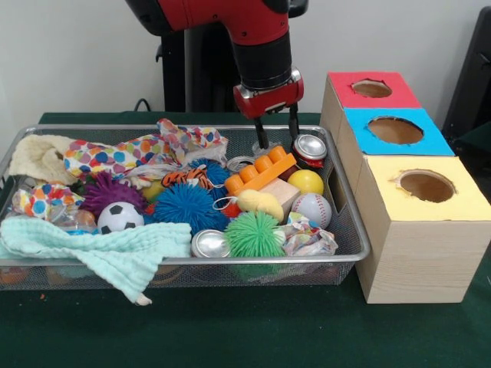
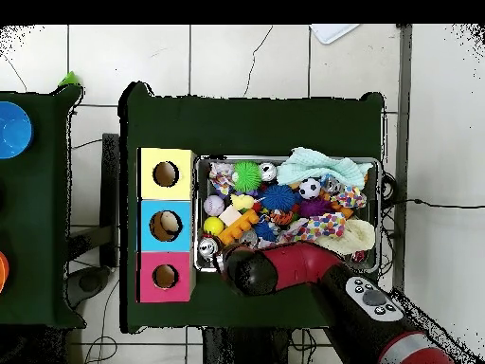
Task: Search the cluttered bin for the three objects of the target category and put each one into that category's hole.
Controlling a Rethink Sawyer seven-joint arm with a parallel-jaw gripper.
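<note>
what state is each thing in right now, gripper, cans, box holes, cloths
gripper: open, fingers down over the bin's far right corner, holding nothing
red can: lying in the bin beside the gripper, silver end showing
silver can: lying at the bin's near rim
mint cloth: draped over the near rim
dotted cloth: crumpled
yellow hole: open
blue hole: open
red hole: open

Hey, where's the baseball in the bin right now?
In the front view the baseball lies at the bin's right end, toward the wooden box, just below the yellow ball and right of the wooden block.
</note>
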